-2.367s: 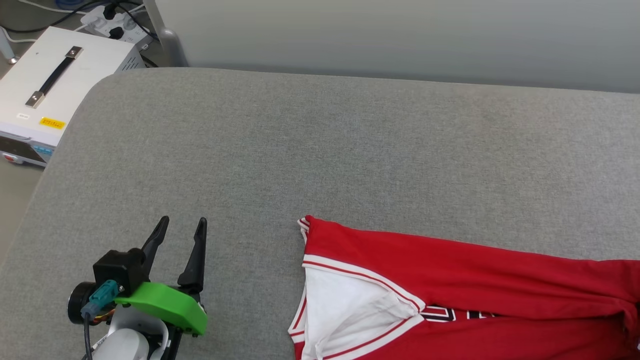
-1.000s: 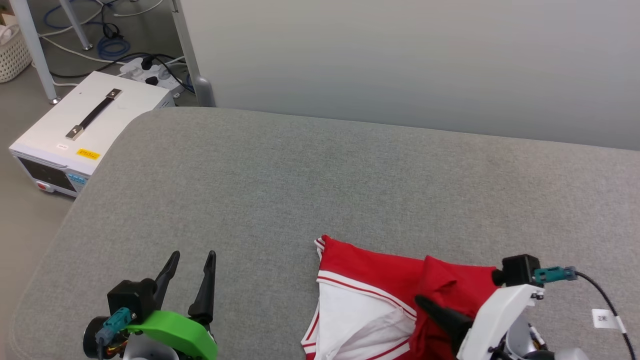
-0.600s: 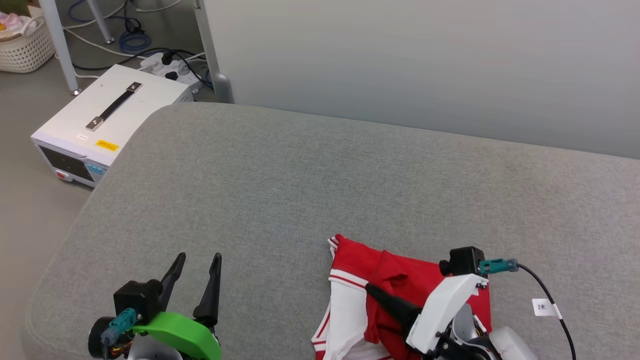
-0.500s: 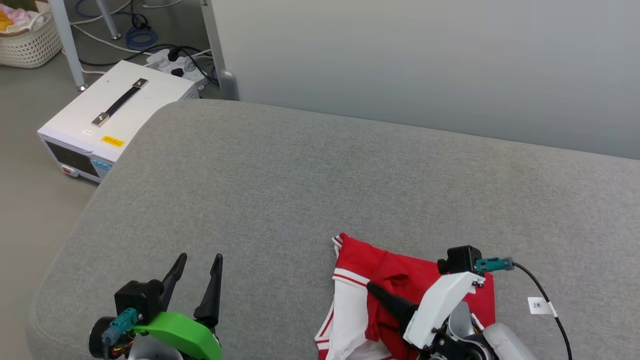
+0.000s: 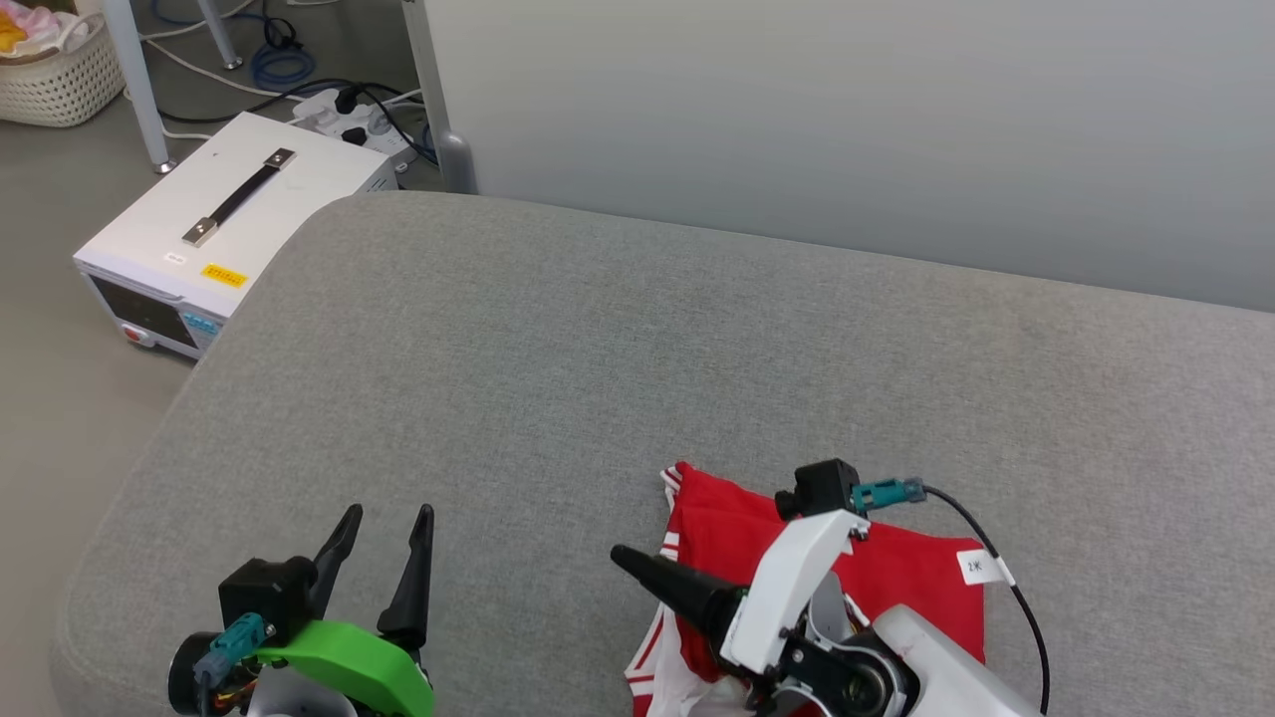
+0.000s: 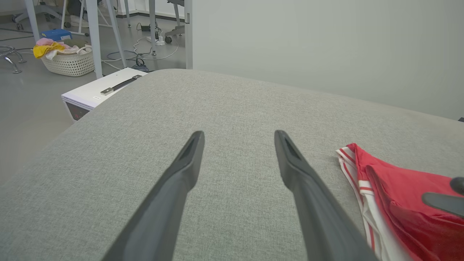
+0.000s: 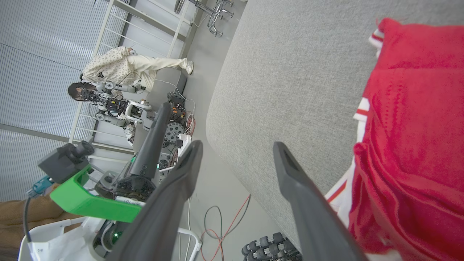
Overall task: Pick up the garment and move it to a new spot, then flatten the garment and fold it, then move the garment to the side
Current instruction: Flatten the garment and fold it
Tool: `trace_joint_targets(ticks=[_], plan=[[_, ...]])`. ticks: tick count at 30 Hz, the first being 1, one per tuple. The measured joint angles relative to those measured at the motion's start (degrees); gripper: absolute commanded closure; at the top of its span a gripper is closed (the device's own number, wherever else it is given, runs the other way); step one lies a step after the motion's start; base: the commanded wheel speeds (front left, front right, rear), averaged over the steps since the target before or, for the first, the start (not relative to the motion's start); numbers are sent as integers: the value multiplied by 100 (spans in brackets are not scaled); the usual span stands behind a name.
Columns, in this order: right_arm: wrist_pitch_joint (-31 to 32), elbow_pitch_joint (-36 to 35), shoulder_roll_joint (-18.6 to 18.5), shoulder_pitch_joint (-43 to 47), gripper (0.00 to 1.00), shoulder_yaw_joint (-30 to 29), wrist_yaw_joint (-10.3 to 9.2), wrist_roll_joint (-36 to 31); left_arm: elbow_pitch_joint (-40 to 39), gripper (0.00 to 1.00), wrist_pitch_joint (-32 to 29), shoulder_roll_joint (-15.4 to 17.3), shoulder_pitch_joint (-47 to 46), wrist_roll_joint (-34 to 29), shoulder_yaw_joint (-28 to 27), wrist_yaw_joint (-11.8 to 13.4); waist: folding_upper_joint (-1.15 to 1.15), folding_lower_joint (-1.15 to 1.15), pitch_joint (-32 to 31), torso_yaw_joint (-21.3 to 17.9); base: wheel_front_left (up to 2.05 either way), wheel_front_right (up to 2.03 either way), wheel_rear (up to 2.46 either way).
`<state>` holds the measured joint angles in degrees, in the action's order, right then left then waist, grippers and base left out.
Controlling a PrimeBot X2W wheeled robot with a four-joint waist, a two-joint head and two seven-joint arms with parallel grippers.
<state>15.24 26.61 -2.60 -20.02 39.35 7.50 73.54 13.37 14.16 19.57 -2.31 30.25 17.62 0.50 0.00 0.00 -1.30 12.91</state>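
The garment [image 5: 911, 583], red with white striped trim, lies bunched and folded over on the grey padded surface [image 5: 697, 349] at the lower right. My right gripper [image 5: 630, 564] hovers over the garment's left edge, pointing left. In the right wrist view this gripper [image 7: 237, 145] is open with nothing between its fingers, and the garment [image 7: 413, 127] lies off to the right of them. My left gripper [image 5: 386, 513] stands open at the lower left, well clear of the cloth. From the left wrist, that gripper [image 6: 237, 136] frames bare grey fabric, with the garment [image 6: 395, 188] off to the right.
A white box with a black handle [image 5: 229, 214] sits on the floor beyond the surface's left corner, with cables and a woven basket [image 5: 50, 70] behind it. A pale wall panel [image 5: 847, 119] backs the surface. A person in pale clothes [image 7: 119, 65] is far off.
My right gripper has opened, let go of the red fold it was carrying and slid left past the garment's edge. The garment now lies folded over. The left gripper has kept still.
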Motion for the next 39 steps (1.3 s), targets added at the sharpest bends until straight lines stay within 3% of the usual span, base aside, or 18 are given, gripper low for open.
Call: trace_joint_targets(ticks=[5, 12, 19, 26, 27, 31, 32, 39], plan=[[-199, 286, 3, -471, 0, -85, 0, -52, -33, 0, 1, -1, 1, 1, -9, 0, 0, 0, -47, -134, 0, 0, 0], [-299, 639, -178, -1003, 0, -786, 0, -1592, -155, 0, 43, -14, 3, 3, -93, 0, 0, 0, -92, -370, 0, 0, 0], [-523, -334, -1314, -992, 0, -1470, 0, -3635, -324, 0, 49, -119, -1, -3, -156, -38, 0, 0, -67, -584, 0, 0, 0], [-949, -1480, -1838, -170, 0, -2263, 1, -4652, -511, 0, 51, -277, -1, -69, -304, -132, 0, 0, -1, -718, 0, 0, 0], [-1179, -1893, -1884, 276, 0, -2647, 1, -4913, -586, 0, 51, -378, -1, -148, -364, -180, 0, 0, 39, -763, 0, 0, 0], [-1483, -2366, -1752, 871, 0, -3262, 2, -5248, -636, 0, 51, -476, 1, -280, -453, -258, 0, 0, 111, -804, 0, 0, 0], [-1771, -2847, -1296, 1585, 0, -3789, 2, -5539, -708, 0, 51, -601, 8, -414, -582, -378, 0, 0, 178, -831, 0, 0, 0], [-2015, -3072, -710, 2278, 0, -4058, 2, -5792, -842, 0, 51, -813, 71, -764, -756, -542, 0, 0, 222, -845, 0, 0, 0]])
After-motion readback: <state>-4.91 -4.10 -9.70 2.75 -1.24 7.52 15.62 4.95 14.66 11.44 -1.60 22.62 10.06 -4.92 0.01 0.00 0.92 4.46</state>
